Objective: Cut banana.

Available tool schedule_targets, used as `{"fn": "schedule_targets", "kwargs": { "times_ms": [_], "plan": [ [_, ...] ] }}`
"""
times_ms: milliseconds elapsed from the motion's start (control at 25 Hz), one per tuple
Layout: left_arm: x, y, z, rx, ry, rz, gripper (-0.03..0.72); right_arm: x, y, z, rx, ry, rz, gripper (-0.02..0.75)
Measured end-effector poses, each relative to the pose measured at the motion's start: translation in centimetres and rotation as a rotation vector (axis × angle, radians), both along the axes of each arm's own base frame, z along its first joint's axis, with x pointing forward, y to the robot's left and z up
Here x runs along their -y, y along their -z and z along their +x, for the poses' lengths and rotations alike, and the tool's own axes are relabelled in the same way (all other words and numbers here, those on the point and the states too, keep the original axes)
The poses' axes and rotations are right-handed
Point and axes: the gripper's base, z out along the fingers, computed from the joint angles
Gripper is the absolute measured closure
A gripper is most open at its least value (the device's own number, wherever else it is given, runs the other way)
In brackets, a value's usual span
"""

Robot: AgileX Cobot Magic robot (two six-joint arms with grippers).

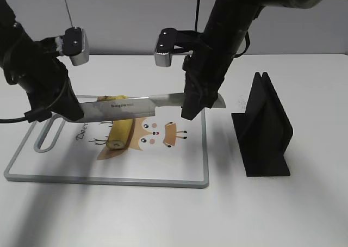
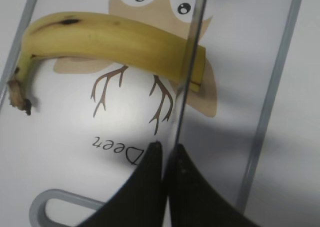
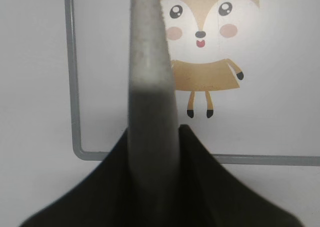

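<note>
The yellow banana (image 1: 120,133) lies on the cutting board (image 1: 109,180), its dark stem tip far and its flat cut end near. A long steel knife (image 1: 136,106) is held level across and above it. My left gripper (image 1: 76,113) is shut on the knife's left end, and my right gripper (image 1: 190,113) is shut on its right end. In the left wrist view the thin knife edge (image 2: 192,62) runs from the shut jaws (image 2: 167,147) over the banana (image 2: 115,37) close to its cut end. In the right wrist view the knife (image 3: 147,47) sits between the jaws (image 3: 155,129). Whether the knife touches the banana cannot be told.
The board is white with a grey rim (image 2: 272,87), a handle slot at its left and an orange deer print (image 3: 202,62). A black knife stand (image 1: 263,127) is on the white table right of the board.
</note>
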Motion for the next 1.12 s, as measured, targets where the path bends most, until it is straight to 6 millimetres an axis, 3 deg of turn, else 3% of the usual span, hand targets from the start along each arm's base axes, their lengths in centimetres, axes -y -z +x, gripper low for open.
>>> {"fn": "schedule_targets", "kwargs": {
  "times_ms": [320,1120],
  "plan": [
    [1.0,1.0,0.1,0.004,0.026,0.026,0.696,0.4,1.6,-0.2,0.007,0.009,-0.035,0.554],
    [0.8,2.9,-0.4,-0.009,-0.012,0.042,0.696,0.3,3.5,0.0,0.015,0.026,-0.040,0.542]
  ]
}}
